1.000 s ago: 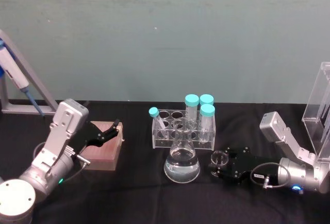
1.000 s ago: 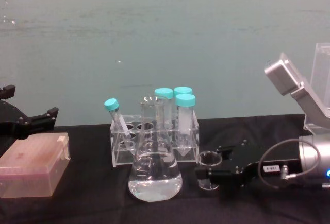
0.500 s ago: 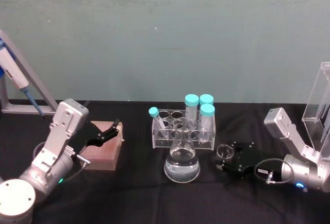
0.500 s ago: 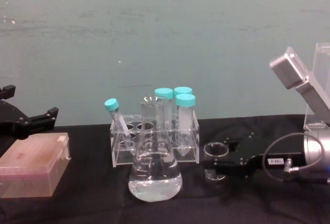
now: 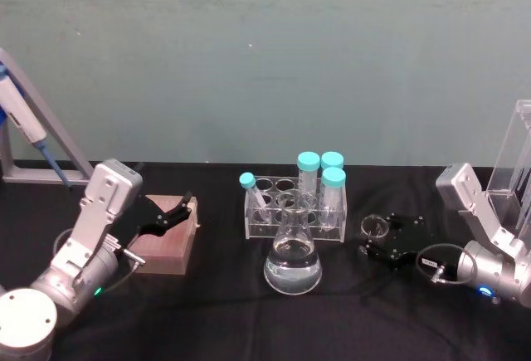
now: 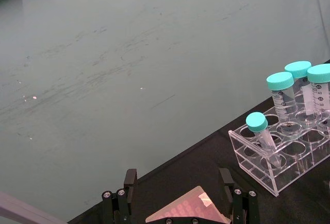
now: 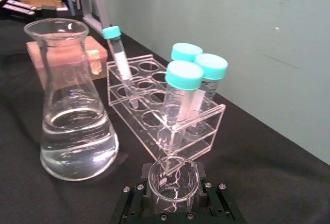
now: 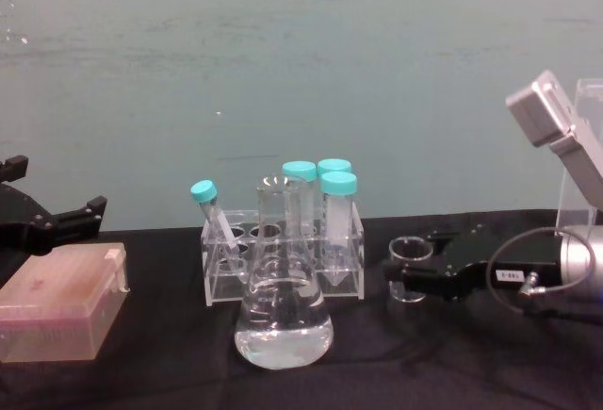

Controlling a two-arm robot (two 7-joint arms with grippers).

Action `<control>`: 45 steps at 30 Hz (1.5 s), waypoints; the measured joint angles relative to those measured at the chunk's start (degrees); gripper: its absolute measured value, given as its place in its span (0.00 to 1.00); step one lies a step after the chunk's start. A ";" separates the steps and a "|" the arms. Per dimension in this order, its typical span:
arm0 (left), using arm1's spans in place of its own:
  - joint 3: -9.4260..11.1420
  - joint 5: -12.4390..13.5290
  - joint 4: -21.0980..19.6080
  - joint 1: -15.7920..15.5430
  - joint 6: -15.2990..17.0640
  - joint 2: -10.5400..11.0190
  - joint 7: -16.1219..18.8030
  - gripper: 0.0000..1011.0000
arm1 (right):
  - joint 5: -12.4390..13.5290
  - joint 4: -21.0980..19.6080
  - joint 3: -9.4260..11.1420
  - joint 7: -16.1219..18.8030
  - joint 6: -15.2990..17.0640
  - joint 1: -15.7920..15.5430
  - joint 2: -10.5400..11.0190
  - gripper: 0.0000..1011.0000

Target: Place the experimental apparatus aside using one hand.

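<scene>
One piece, the beaker [image 5: 375, 226], is sitting pinched in the right hand [image 5: 380, 236] at centre-right, just beside the rack [image 5: 294, 207], not yet set aside. The flask [image 5: 292, 255] is waiting at lower centre, seemingly untouched. The left hand [image 5: 162, 216] is idling, spread, at lower left.
</scene>
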 joint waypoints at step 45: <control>0.00 0.00 0.00 0.00 0.00 0.00 0.00 0.99 | -3.88 -3.57 9.29 -22.58 6.65 -3.41 -4.57 0.46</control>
